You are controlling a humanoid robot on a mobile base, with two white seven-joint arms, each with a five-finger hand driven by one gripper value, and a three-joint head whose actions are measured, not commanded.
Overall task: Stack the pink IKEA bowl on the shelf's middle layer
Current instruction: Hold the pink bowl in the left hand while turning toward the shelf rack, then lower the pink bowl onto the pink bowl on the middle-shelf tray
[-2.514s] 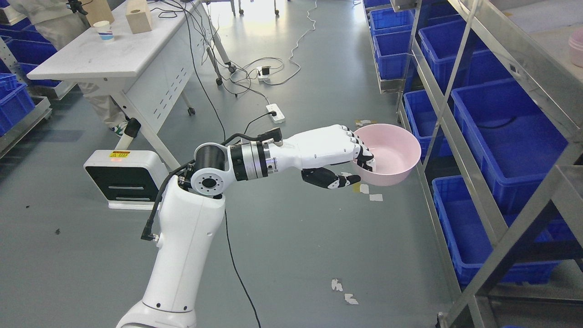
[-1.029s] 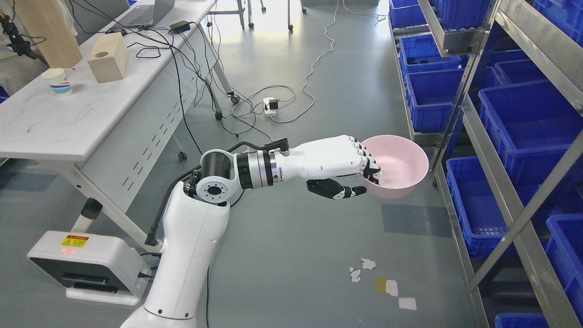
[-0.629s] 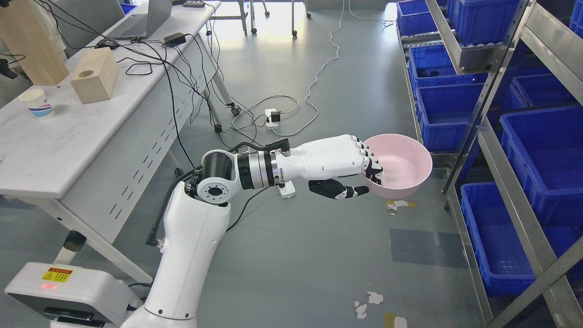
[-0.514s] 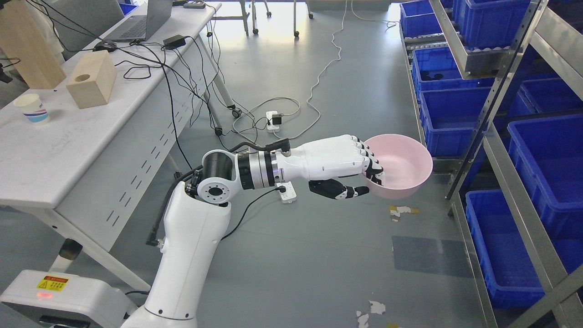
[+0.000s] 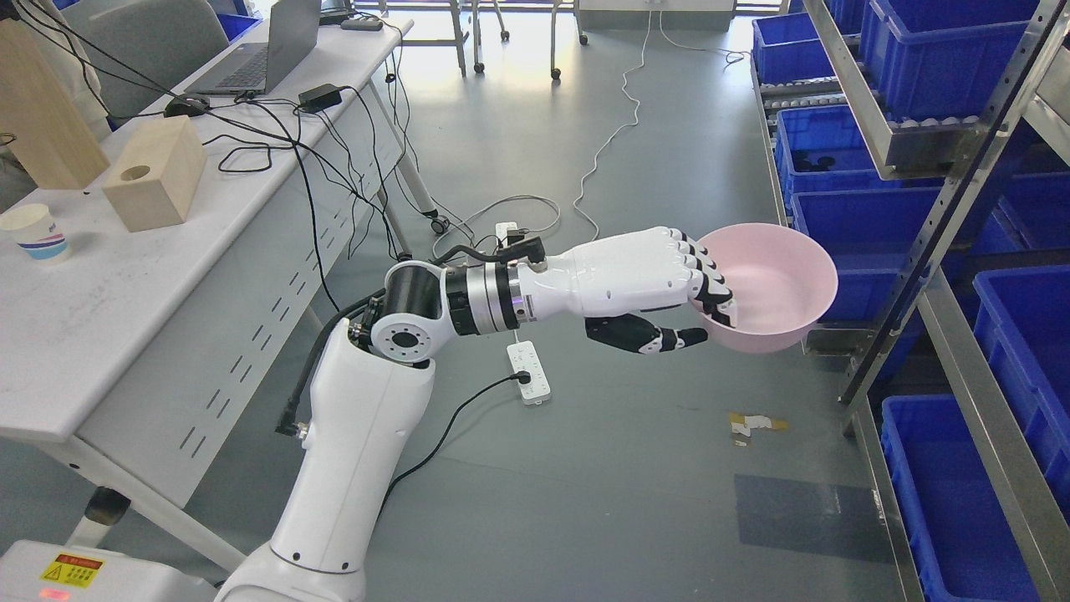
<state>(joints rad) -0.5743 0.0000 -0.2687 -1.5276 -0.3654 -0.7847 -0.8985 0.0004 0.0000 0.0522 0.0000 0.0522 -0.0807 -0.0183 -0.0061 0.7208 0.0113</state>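
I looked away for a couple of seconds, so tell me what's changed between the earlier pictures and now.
Mostly the camera has moved: the whole view has shifted, so the table and shelf sit differently in the picture. The left hand with the pink bowl now sits a little higher and further right in the picture. Unchanged: the fingers keep their hold on the bowl's near rim, and the bowl is upright and not yet on the shelf.

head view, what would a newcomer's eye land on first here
First the pink bowl, held in mid-air at centre right by the white left hand, fingers hooked over its near rim. Next the metal shelf of blue bins along the right, then the cable-strewn white table at left.
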